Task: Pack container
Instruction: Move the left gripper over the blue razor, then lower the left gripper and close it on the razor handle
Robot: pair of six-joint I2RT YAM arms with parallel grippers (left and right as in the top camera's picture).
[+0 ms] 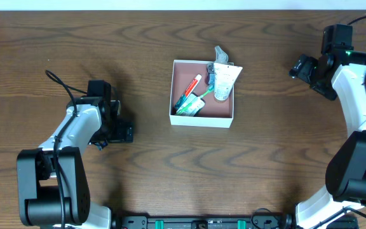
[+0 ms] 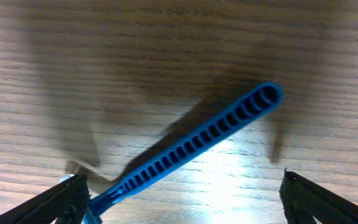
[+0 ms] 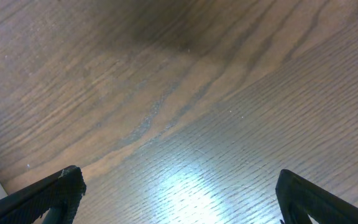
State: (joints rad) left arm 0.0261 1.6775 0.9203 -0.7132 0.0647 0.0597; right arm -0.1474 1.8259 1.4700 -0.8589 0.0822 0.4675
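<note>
Overhead: the container [image 1: 202, 119] sits at the middle of the wooden counter [image 1: 170, 178], white walls around a reddish-brown floor. Toiletries lie inside it: a red-and-white tube [image 1: 194, 83], a green toothbrush [image 1: 193, 102] and a larger white tube [image 1: 225, 80] leaning at the far right corner, with something grey poking over the rim behind it. The left gripper [image 1: 118, 130] is low over the counter well to the left of the container. The right gripper [image 1: 299, 67] is off to the container's right, toward the far edge, clear of it.

Left wrist: a blue razor [image 2: 197, 143] lies flat on the wood, its ribbed handle running diagonally from upper right to lower left. The black fingers [image 2: 67, 199] stand wide apart at the bottom corners of the frame, so the gripper is spread and holds nothing. The razor's lower end passes just beside the finger at lower left; whether they touch cannot be told. The razor's head is mostly hidden behind that finger.

Right wrist: bare wood grain fills the picture, with a glare patch low in the middle. The two fingers [image 3: 61, 190] sit far apart at the bottom corners, the gripper spread wide with nothing between them. A sliver of something white shows at the lower left edge.
</note>
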